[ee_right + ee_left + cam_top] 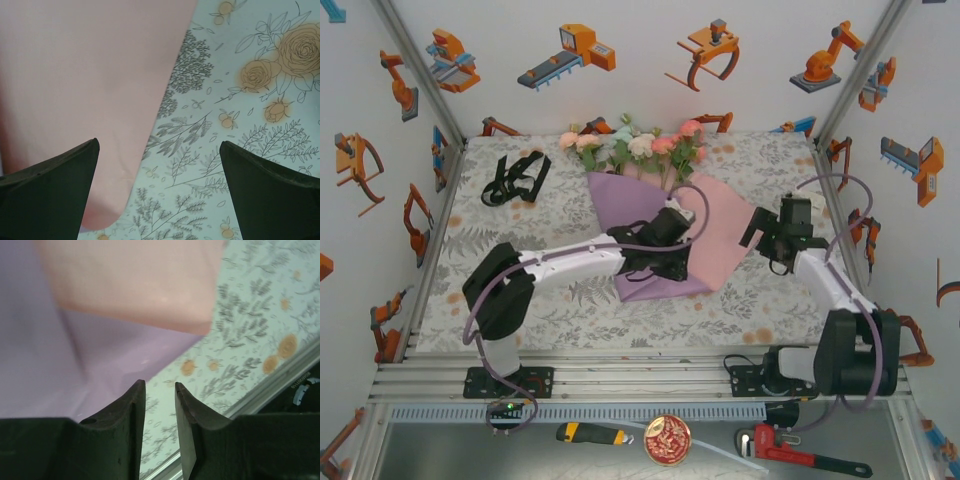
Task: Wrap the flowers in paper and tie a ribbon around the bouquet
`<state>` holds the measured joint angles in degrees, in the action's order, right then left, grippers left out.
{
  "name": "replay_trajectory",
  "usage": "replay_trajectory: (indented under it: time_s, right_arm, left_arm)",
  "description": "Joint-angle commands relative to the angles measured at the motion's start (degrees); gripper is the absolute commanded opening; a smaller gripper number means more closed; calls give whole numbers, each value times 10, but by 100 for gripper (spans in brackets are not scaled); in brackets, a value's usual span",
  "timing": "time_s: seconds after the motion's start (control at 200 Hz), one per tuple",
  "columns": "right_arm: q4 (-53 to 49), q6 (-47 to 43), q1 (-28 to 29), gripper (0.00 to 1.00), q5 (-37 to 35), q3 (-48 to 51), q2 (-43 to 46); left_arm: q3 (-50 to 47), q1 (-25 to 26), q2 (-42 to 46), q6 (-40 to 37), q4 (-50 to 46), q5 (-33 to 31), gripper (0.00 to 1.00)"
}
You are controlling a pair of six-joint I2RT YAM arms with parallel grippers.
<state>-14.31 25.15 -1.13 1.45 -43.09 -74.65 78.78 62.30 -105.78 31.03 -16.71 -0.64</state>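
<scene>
Listing the lot as we find it, mid-wrap.

Item, the paper (625, 205): it lies on the tabletop (770, 300), purple face up at the left, with a pale pink flap (720, 235) turned over on the right. We judge the wrap begun but not closed.

Item, the flowers (635, 145): the blooms fan out past the paper's far edge, and the stems run down onto the sheet.

Item, the left hand (160, 385): low over the near part of the paper, fingers a narrow gap apart, with tablecloth showing between them and nothing gripped.

Item, the right hand (159, 144): spread wide and empty, just beside the pink flap's outer edge.

Item, the ribbon (515, 178): a loose black heap at the far left, well apart from the paper, untouched.

Handling note, our judgement: the flap wants carrying across the stems while the other hand pins the purple side. Take the thin sheet by its edge, low and slowly, so it neither creases nor drags the stems askew.

Containers: the paper is the one wrapper, holding the flowers. A round tin (667, 440) sits on the metal ledge before the arm bases, with reddish contents we cannot identify. A utility knife (590, 433) and a pipe wrench (800, 457) lie to either side of it.
</scene>
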Motion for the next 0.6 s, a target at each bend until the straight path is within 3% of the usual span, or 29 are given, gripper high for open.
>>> replay_trajectory:
  time_s: [0.0, 0.185, 0.596]
  right_arm:
    - [1, -10, -15, 91, 37, -53, -51]
    - [22, 16, -18, 89, 72, -52, -66]
    - [23, 18, -18, 89, 68, -38, -34]
  left_arm:
    - [34, 28, -39, -77, 5, -23, 36]
    - [98, 77, -114, -165, -33, -120, 43]
    - [146, 99, -200, -213, -54, -143, 44]
